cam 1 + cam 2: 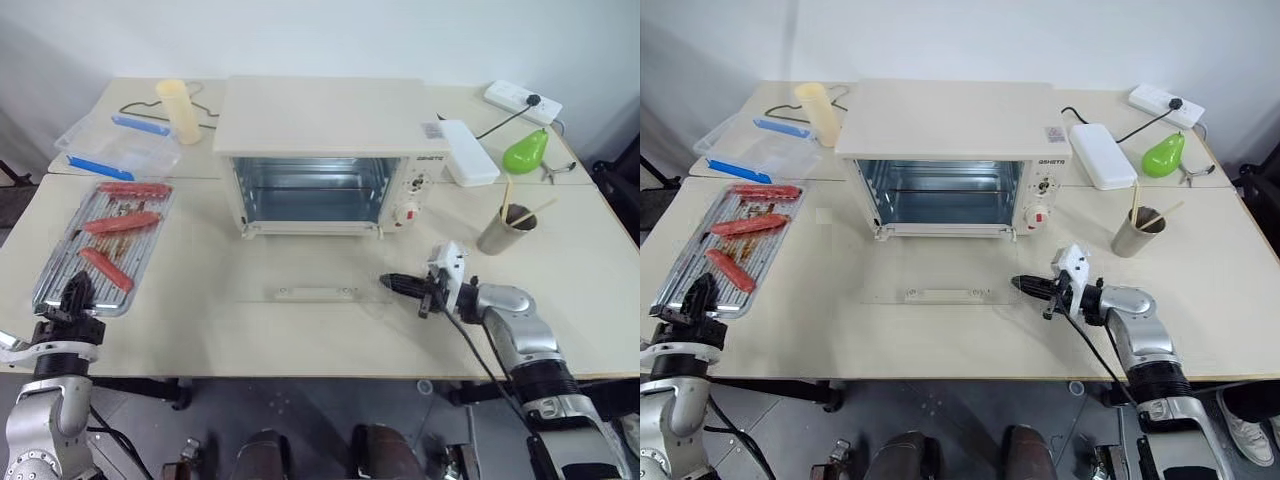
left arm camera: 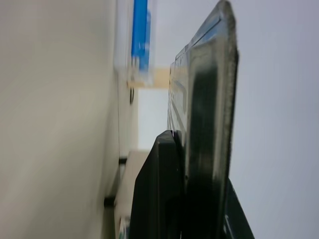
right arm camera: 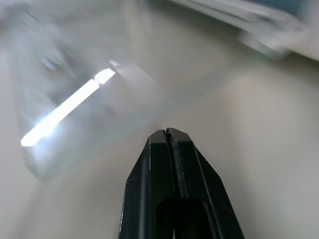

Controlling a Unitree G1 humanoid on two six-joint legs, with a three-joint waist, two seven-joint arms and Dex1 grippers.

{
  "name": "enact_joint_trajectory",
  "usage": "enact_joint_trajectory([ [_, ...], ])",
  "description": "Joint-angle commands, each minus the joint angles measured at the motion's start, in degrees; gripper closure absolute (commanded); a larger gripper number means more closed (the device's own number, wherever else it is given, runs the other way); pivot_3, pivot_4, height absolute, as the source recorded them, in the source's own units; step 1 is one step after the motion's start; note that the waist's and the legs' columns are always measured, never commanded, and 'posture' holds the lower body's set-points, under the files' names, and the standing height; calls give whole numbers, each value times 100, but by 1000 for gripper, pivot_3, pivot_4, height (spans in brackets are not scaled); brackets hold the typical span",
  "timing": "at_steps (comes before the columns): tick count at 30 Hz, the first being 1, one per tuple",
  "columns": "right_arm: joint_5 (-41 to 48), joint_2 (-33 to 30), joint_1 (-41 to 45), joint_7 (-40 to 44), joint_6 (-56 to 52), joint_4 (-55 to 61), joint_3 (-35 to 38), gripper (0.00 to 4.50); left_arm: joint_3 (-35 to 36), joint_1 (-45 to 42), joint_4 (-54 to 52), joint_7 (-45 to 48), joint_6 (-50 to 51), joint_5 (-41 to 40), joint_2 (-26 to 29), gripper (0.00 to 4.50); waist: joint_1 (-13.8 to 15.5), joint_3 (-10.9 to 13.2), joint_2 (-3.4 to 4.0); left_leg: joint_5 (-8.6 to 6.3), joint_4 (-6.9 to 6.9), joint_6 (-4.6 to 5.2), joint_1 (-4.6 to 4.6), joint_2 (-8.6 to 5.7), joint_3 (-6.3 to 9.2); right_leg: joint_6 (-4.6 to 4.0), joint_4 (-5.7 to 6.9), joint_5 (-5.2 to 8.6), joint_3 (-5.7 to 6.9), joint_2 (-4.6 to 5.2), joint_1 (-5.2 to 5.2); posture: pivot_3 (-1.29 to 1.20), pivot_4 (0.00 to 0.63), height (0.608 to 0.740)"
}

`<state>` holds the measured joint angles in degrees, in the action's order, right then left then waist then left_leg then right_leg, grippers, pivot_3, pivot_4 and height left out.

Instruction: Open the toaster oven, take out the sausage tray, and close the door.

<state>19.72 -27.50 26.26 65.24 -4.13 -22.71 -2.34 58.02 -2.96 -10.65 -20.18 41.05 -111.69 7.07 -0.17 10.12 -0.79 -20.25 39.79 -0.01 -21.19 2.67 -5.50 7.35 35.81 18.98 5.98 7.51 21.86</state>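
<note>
The cream toaster oven (image 1: 325, 150) stands at the middle back of the table with its silver inside bare. Its glass door (image 1: 310, 262) lies folded flat on the table, white bar handle (image 1: 315, 293) nearest me. The sausage tray (image 1: 105, 245), shiny metal with three red sausages, is held above the table to the oven's left. My left gripper (image 1: 77, 295) is shut on the tray's near rim (image 2: 209, 99). My right gripper (image 1: 388, 282) is shut with nothing in it, low over the table just right of the door's near right corner, pointing left at it.
A clear plastic box with blue clips (image 1: 120, 145) and a cream cup (image 1: 182, 110) sit at the back left. A metal cup with chopsticks (image 1: 503, 230), a white box (image 1: 468, 152), a green pear-shaped thing (image 1: 527, 150) and a power strip (image 1: 522, 100) are on the right.
</note>
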Motion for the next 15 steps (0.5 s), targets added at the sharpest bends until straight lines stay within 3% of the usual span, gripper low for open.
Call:
enact_joint_trajectory([
  [1,336,-155,7,334,-257,561,154,4465,133,-5,-170,-17,-9,-131,58,4500,15,0,0,-1,0,0,-1,-2,0,0,-1,0,-1,3,-1,0,150,740],
  [8,983,-417,89,378,-1070,1538,548,4465,168,-26,-316,-43,158,-131,-237,4500,26,0,0,-6,7,1,-4,-2,12,0,-12,0,3,1,-12,0,150,740],
  [15,1588,-157,740,-194,-1631,1704,1024,4465,189,51,-353,147,383,-131,-269,4500,8,1,-3,-8,5,-1,-3,1,11,0,-17,0,5,-2,-13,0,150,740],
])
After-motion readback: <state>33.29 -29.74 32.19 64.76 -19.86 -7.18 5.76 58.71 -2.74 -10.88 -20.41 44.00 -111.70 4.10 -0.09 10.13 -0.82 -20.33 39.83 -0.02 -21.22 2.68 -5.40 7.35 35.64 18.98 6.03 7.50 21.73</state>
